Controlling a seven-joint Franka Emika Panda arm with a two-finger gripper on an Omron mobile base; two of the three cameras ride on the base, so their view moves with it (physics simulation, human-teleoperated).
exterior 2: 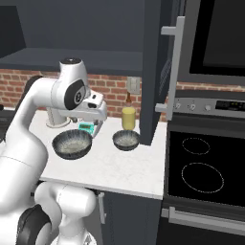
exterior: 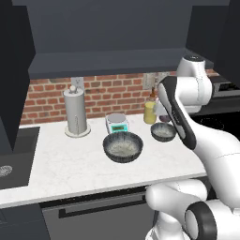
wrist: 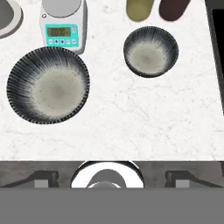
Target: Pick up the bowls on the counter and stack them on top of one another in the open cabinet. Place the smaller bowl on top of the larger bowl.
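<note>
Two dark ribbed bowls stand on the white marbled counter. The larger bowl is left of the smaller bowl, and they stand apart. My gripper hangs above the counter's front part and looks straight down on both bowls. Its fingertips stand wide apart, open and empty. The open cabinet sits above the counter, with a bare shelf floor.
A white-and-teal scale stands right behind the larger bowl. A yellow bottle is behind the smaller bowl. A paper towel holder is at the back left. A black stovetop lies right of a tall dark panel.
</note>
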